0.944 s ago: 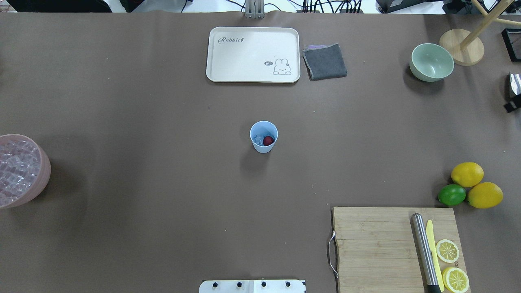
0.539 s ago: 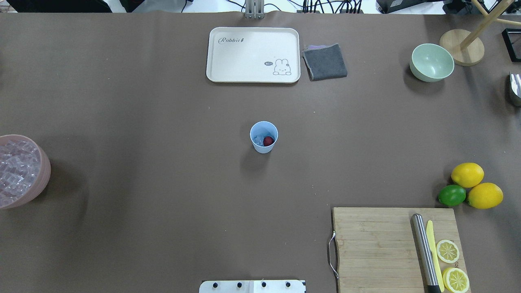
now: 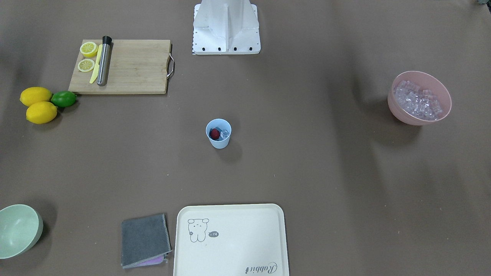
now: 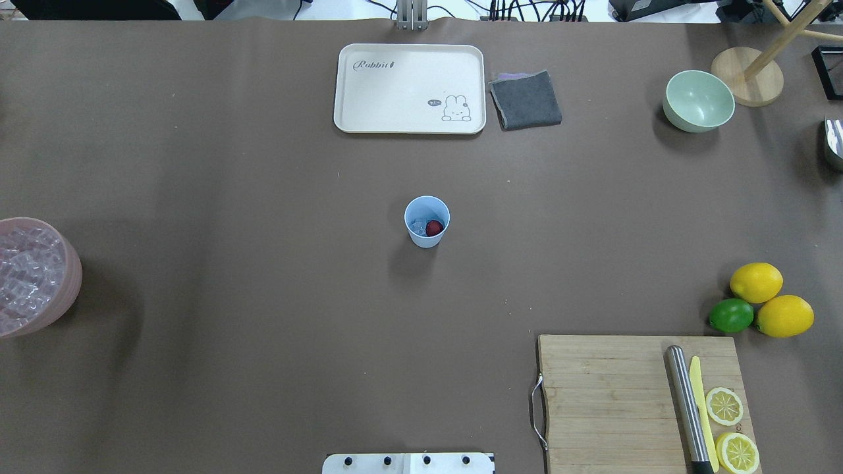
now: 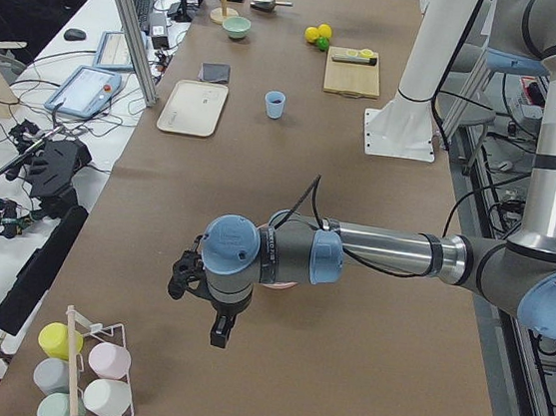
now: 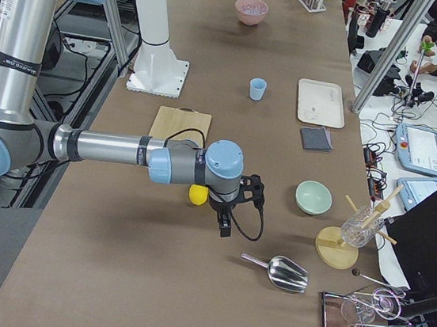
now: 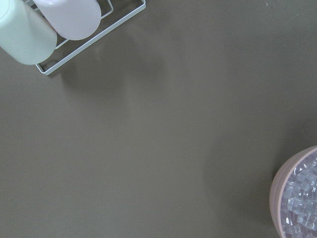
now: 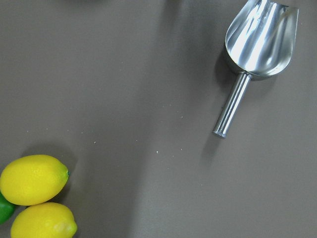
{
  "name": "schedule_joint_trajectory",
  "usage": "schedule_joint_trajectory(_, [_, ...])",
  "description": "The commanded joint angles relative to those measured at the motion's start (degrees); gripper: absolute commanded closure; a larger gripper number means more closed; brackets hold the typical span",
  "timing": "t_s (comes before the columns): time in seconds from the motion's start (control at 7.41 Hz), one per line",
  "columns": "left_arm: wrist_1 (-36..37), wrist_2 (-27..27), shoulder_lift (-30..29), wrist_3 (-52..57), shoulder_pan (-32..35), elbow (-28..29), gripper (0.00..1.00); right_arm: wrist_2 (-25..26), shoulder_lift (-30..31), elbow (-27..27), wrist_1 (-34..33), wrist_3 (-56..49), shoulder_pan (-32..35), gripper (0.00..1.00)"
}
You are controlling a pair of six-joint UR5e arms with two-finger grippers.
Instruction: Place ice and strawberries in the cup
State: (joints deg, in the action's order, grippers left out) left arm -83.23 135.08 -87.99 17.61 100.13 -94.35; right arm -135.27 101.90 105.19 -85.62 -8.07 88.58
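Front-facing: the cup (image 3: 218, 134) stands upright mid-table, the strawberry (image 3: 214, 133) inside it, touching a few cubes of ice (image 3: 224, 133). The pink bowl (image 3: 406, 115) of spare ice is well apart. No arm in view.

Overhead: same read, the cup has red fruit beside cubes. No grippers here.

Exterior left: the left gripper (image 5: 217, 322) hangs over bare table near me, far from the cup. I can't tell if it's wide or narrow.

Exterior right: the right gripper (image 6: 224, 218) hangs near the scoop (image 6: 285, 272). Can't tell its opening either.

Left wrist: only the pink bowl's edge and a rack of cups (image 7: 64, 20).

Right wrist: the scoop and lemons (image 8: 34, 178), no fingers visible.

My call: both items are in and the task looks finished. Next I'd only park the arms, staying clear of the cup.
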Motion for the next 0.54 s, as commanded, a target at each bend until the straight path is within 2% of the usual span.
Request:
schedule_joint_trajectory(0.0, [-4.2,-4.5,0.4,0.0,0.1,0.5,0.03,-0.2,-0.4,0.3,-0.1,0.0,1.2,0.0])
schedule_joint_trajectory(0.27, [-3.8,-4.6,0.6,-0.6,-0.1,0.1,0.03,-0.1,-0.6,0.2,-0.4,0.0,1.8,0.0])
schedule_joint_trajectory(0.4, [-4.3,-4.4,0.6,-5.1,-1.2,0.3,0.03,-0.1,-0.4,0.0,-0.4,-0.1,2.6,0.0])
